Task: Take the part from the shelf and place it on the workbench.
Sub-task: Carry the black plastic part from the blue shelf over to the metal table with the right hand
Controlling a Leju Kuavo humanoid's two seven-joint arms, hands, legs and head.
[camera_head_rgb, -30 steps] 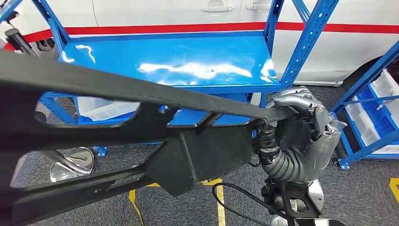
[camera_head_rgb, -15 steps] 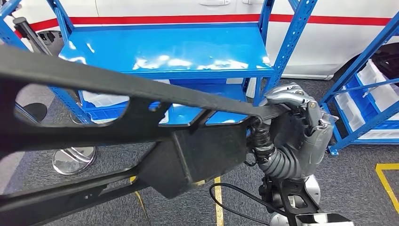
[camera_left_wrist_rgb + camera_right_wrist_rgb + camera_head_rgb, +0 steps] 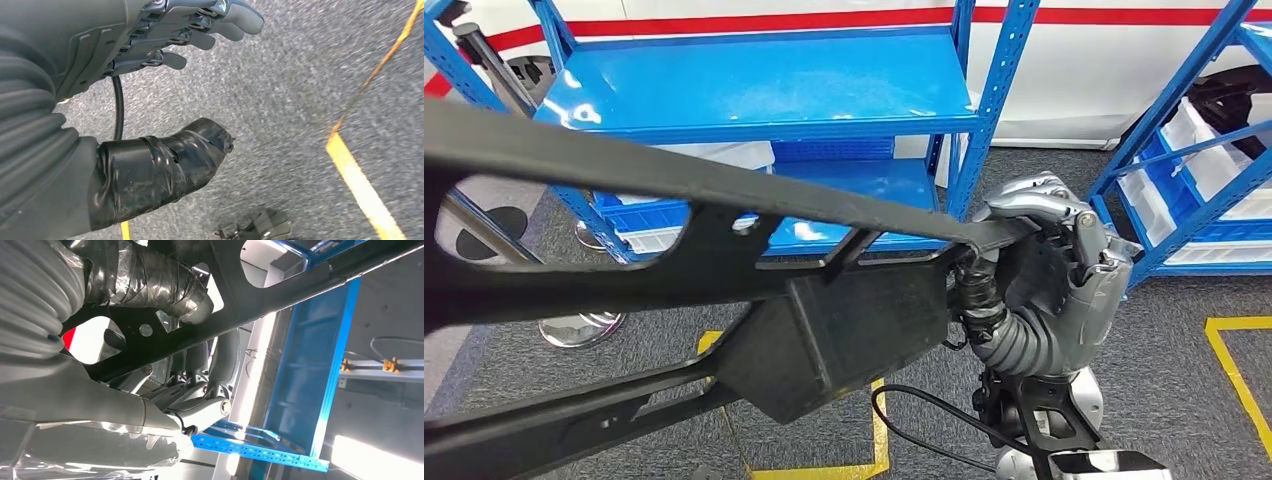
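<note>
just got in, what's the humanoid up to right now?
It is carrying a large black frame-like part with cut-out openings, gripped at one end by its right hand and held up in the air in front of the blue metal shelf, whose top board is bare. The left hand holds nothing, fingers apart, above grey carpet with yellow floor tape. No workbench is in sight, so the placing step is not yet done.
</note>
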